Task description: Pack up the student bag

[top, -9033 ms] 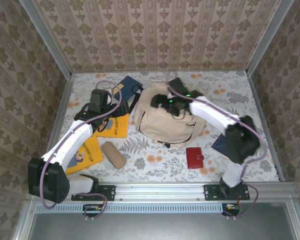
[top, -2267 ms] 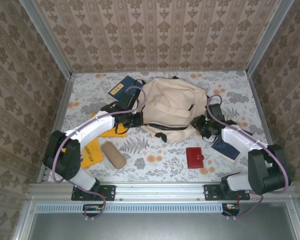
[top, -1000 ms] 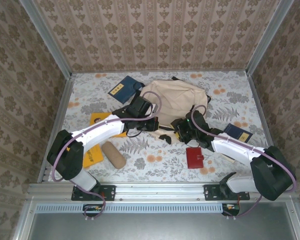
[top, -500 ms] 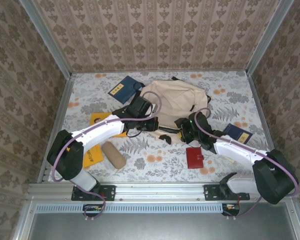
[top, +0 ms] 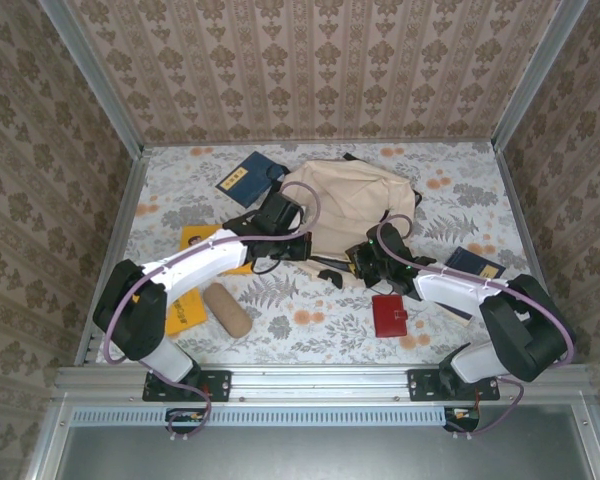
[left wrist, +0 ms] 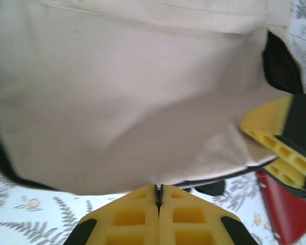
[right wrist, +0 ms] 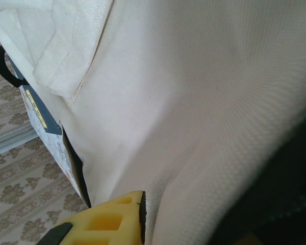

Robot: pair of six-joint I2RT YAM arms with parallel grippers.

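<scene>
large cream fabric backpack with black straps (top: pixel 345 205), slumped mid floral-print bench (top: pixel 180 190).
my left pincer (top: pixel 305 247) is closed at its near hem; right pincer (top: pixel 358 262), nearly closed there too; patterned walls (top: pixel 310 70) around.

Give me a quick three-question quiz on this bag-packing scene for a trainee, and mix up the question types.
1. True or false: the red wallet is already inside the bag.
2. Multiple choice: the left gripper is A) wide open above the table, B) shut at the bag's near edge, C) holding the pouch.
3. Short answer: how many blue booklets lie on the table outside the bag?

Key
1. False. The wallet lies on the table, in front of the bag.
2. B.
3. Two, one on each side of the bag.
</scene>
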